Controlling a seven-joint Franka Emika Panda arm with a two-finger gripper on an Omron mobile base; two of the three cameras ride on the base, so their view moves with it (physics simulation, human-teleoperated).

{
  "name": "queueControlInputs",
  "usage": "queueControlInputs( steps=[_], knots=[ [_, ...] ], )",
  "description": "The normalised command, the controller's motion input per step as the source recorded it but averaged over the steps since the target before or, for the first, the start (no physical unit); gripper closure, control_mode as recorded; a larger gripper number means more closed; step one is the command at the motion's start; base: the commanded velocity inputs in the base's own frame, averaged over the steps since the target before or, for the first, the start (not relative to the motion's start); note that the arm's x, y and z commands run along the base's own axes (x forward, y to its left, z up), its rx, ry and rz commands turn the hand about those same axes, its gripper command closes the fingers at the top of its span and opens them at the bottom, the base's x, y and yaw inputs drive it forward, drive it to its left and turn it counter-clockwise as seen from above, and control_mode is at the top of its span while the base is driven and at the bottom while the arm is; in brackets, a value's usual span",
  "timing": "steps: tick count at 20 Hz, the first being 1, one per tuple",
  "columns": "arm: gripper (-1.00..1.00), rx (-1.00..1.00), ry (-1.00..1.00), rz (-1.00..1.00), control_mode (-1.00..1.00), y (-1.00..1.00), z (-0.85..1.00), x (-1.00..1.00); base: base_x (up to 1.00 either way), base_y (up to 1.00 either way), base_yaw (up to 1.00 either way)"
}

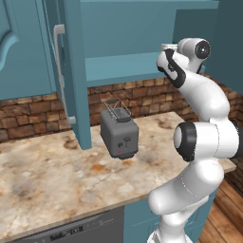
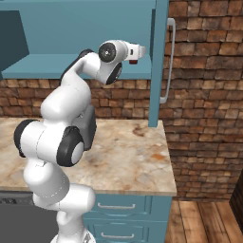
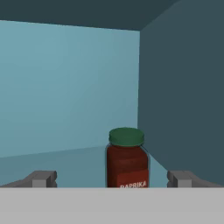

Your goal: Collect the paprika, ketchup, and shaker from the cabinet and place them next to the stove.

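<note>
The paprika (image 3: 127,159), a squat red jar with a green cap and white lettering, stands on the teal shelf of the cabinet (image 3: 65,87), close to its right inner wall. My gripper (image 3: 112,179) is open, with one fingertip on each side of the jar and a wide gap to both, touching nothing. In the right base view the white hand (image 2: 135,51) reaches into the open cabinet (image 2: 47,66) at shelf height, and a bit of the red jar (image 2: 134,60) shows under it. The ketchup, the shaker and the stove are out of view.
The cabinet door (image 1: 76,71) with its silver handle (image 1: 59,71) hangs open on the left, the other door (image 2: 159,61) on the right. A grey toaster (image 1: 118,130) stands on the marble counter (image 1: 57,175) below, against a brick wall. A dishwasher front (image 1: 71,232) sits under the counter.
</note>
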Motion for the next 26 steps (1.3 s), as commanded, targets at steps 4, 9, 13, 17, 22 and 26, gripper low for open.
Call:
queueControlInputs(
  steps=[4,9,13,17,22,26],
  knots=[
    [-1.00,0.00,0.02,0.00,-1.00,-0.10,-0.07,0.20,0.00,0.00,0.00],
    [-1.00,0.00,0.02,0.00,-1.00,-0.08,-0.08,0.17,0.00,0.00,0.00],
    [-1.00,0.00,0.02,0.00,-1.00,-0.02,-0.06,0.09,0.00,0.00,0.00],
    [-1.00,0.00,0.01,0.00,-1.00,-0.05,-0.08,0.11,0.00,0.00,0.00],
    [-1.00,0.00,0.00,0.00,-1.00,-0.08,-0.06,0.08,0.00,0.00,0.00],
    [-1.00,0.00,0.00,0.00,-1.00,-0.04,-0.05,0.08,0.00,0.00,0.00]
  ],
)
